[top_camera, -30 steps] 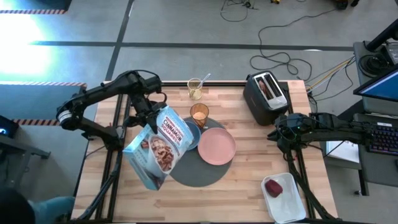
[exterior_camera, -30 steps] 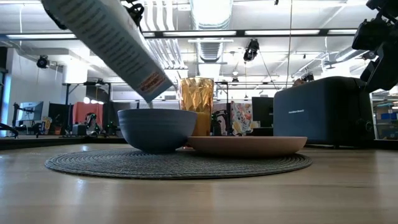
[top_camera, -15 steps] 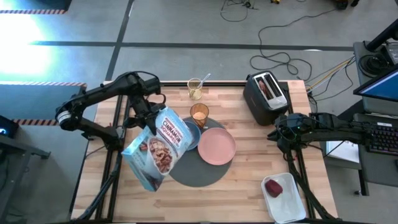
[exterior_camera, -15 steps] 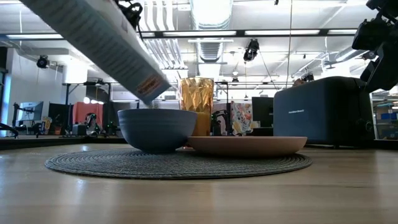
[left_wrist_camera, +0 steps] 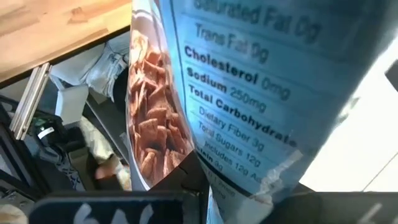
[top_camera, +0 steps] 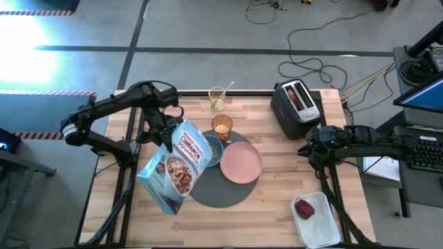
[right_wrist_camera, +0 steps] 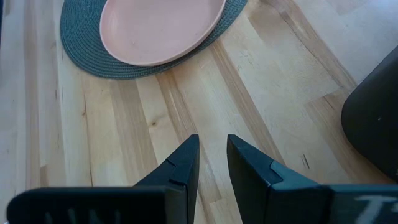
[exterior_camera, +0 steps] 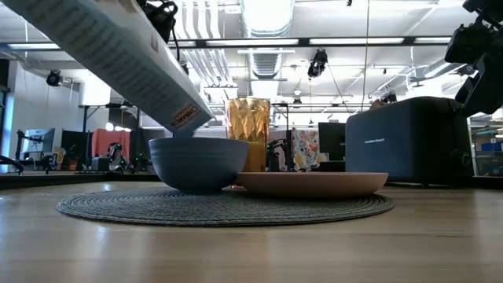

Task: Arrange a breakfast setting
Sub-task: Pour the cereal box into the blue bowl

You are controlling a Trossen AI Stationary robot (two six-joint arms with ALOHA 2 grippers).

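Breakfast setting pieces sit mid-table for you: the small blue bowl [top_camera: 212,150] and pink plate [top_camera: 240,163] rest on the round dark-grey mat [top_camera: 220,188], with the amber tumbler [top_camera: 221,127] just behind the bowl. Your left gripper [top_camera: 164,135] is clamped on a cereal box [top_camera: 173,166], tilted with its lower corner over the bowl's rim; whether cereal is falling you probably can't tell from the low view. Your right gripper [right_wrist_camera: 211,163] hovers over bare wood near the black toaster [top_camera: 296,108], fingers narrowly parted and empty, well apart from the plate. The red apple [top_camera: 304,208] lies on the white tray [top_camera: 322,228].
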